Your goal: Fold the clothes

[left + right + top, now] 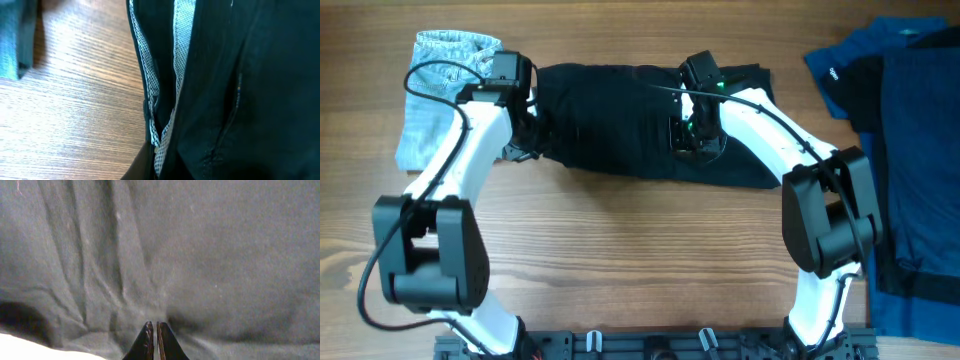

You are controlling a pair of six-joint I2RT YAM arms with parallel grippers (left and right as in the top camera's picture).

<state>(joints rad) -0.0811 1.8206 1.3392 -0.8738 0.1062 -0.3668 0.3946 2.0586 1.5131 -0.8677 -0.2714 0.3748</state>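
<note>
- Left gripper (525, 122): closed, pinching left edge of black shorts (610, 125); whitish lining (149, 75) showing.
- Right gripper (154, 330): closed, nipping fabric on shorts' right half.
- Shorts lie spread on counter (640, 250) between both.

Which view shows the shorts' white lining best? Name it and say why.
Left wrist: the lining runs close-up along the open edge of the shorts, mesh pattern clear. Overhead shows the shorts but no lining. Right wrist shows only creased dark fabric.

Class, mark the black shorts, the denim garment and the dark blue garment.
black shorts (610, 130): overhead view, middle fabric
denim garment (420, 125): overhead view, left panel
dark blue garment (920, 150): overhead view, broad middle
</note>
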